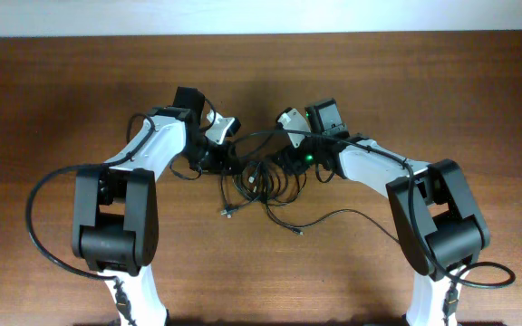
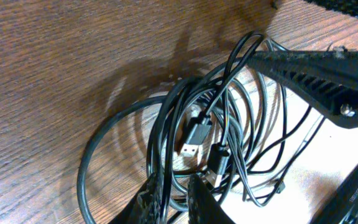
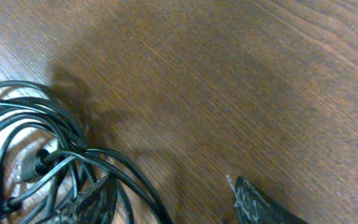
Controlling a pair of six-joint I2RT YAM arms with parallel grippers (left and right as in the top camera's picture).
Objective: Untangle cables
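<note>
The cables (image 1: pixel 259 179) form a knotted bundle of thin black loops on the wooden table (image 1: pixel 62 91), between my two grippers. In the left wrist view the cables (image 2: pixel 166 124) lie coiled, with a silvery USB plug (image 2: pixel 194 140) in the middle. My left gripper (image 2: pixel 178 200) is shut on one strand at the bundle's left edge (image 1: pixel 217 161). My right gripper (image 3: pixel 169 202) is open, with a strand running between its fingers. It sits at the bundle's right side (image 1: pixel 288 161).
Two loose cable ends trail toward the front of the table, one plug (image 1: pixel 227 212) at the left and one (image 1: pixel 299 233) further forward. A single strand (image 1: pixel 352 213) runs right toward the right arm's base. The right arm's finger (image 2: pixel 316 81) crosses the left wrist view.
</note>
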